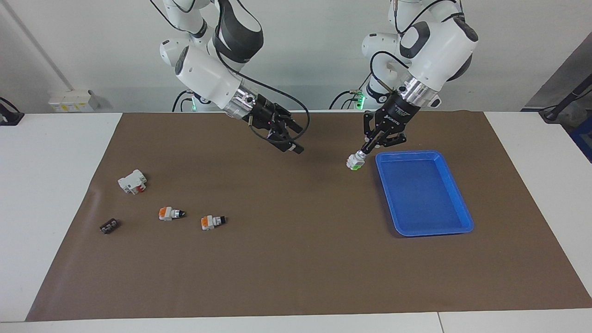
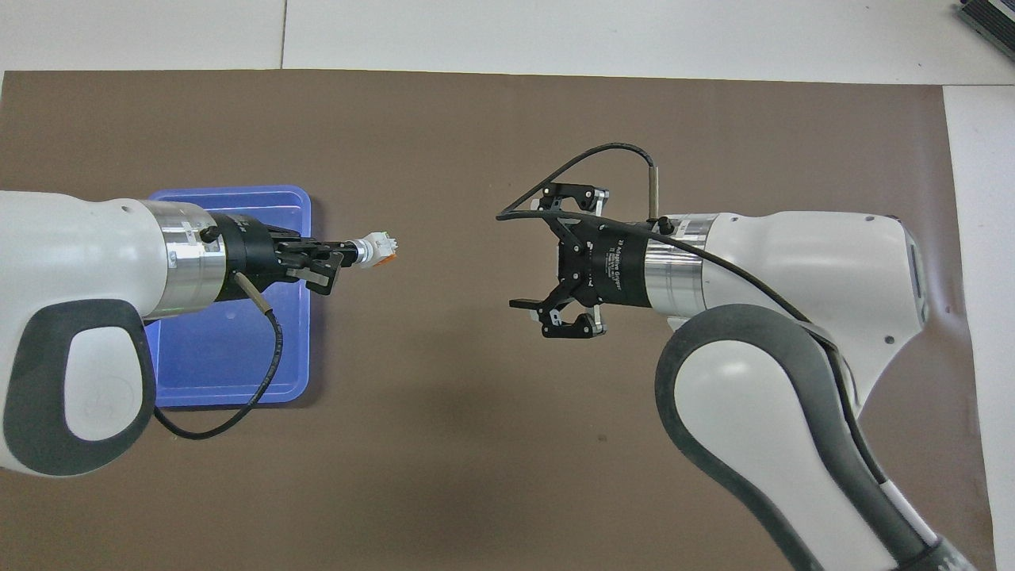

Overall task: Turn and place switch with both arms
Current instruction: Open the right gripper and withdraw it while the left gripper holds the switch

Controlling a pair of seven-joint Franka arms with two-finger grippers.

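My left gripper [image 1: 366, 149] is shut on a switch [image 1: 355, 162] with a white body. It holds the switch by one end, high over the mat, beside the corner of the blue tray [image 1: 466, 227] that lies nearest the robots. In the overhead view the held switch [image 2: 376, 249] sticks out of the left gripper [image 2: 347, 254] toward the right gripper [image 2: 515, 260]. My right gripper [image 1: 293, 138] is open and empty in the air over the middle of the mat. Two more switches [image 1: 171, 213] [image 1: 212, 222] lie on the mat toward the right arm's end.
A white block with red [image 1: 132, 181] and a small dark brown piece [image 1: 109, 226] lie near the two loose switches. The blue tray [image 2: 238, 193] holds nothing. In the overhead view the right arm hides the loose parts.
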